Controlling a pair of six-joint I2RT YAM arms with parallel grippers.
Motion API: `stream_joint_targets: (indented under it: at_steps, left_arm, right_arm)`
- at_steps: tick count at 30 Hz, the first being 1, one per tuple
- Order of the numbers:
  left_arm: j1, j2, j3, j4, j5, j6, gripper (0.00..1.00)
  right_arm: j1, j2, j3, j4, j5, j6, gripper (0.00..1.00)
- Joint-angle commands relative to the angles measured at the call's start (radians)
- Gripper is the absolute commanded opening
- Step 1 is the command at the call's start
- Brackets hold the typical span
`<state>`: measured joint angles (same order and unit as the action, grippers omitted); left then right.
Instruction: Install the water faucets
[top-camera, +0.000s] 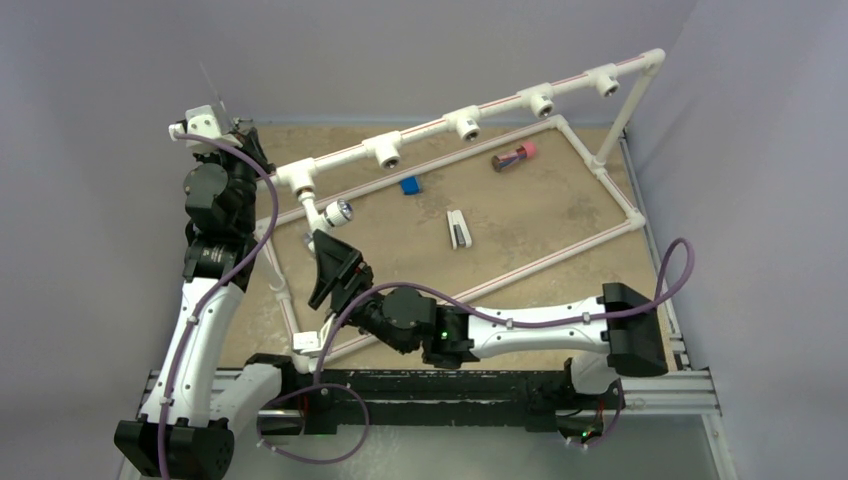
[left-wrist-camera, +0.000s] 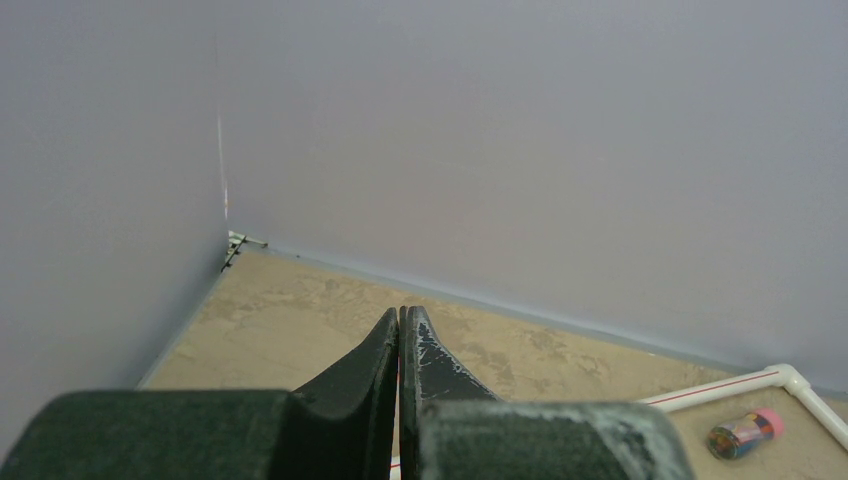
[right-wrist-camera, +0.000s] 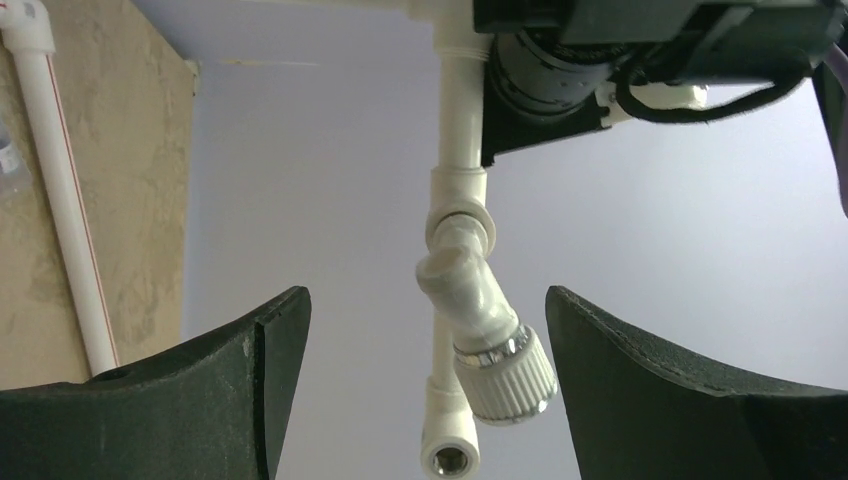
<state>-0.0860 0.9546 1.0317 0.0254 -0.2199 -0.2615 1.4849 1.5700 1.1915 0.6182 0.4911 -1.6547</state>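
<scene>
The right arm is stretching across toward the left, and the right gripper (right-wrist-camera: 425, 300) is standing spread wide. The water faucet (right-wrist-camera: 483, 325) is hanging from the leftmost fitting (top-camera: 299, 180) between its fingers, touching neither. The left arm is holding still at the far-left corner, with the left gripper (left-wrist-camera: 400, 325) pressed together on nothing.

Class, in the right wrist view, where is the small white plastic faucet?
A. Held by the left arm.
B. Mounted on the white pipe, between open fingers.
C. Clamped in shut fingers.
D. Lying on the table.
B: the small white plastic faucet hangs from the white pipe, with gaps to both black fingers of the right gripper.
</scene>
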Motion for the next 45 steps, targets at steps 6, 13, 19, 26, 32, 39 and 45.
stream_joint_targets:
  at_steps: [6,13,19,26,32,39,45]
  left_arm:
    - [-0.014,0.041,-0.076,-0.274,0.114,-0.016,0.00]
    - [-0.014,0.041,-0.076,-0.274,0.113,-0.016,0.00]
    - [-0.014,0.045,-0.076,-0.272,0.113,-0.016,0.00]
    - [-0.014,0.047,-0.076,-0.272,0.114,-0.016,0.00]
    - [-0.014,0.050,-0.076,-0.272,0.111,-0.015,0.00]
    - [-0.014,0.050,-0.076,-0.274,0.111,-0.015,0.00]
    - [-0.014,0.050,-0.074,-0.273,0.112,-0.014,0.00]
  right_arm:
    - [-0.016,0.109,0.153,0.121,0.065,-0.132,0.85]
    - [-0.043,0.146,0.184,0.158,0.087,-0.123,0.81]
    - [-0.060,0.151,0.171,0.170,0.101,-0.067,0.69]
    - [-0.064,0.164,0.151,0.231,0.126,-0.013,0.35]
    - [-0.064,0.201,0.143,0.358,0.204,0.080,0.00]
    - [-0.059,0.241,0.163,0.460,0.279,0.361,0.00]
    - [-0.055,0.200,0.197,0.402,0.239,0.860,0.00]
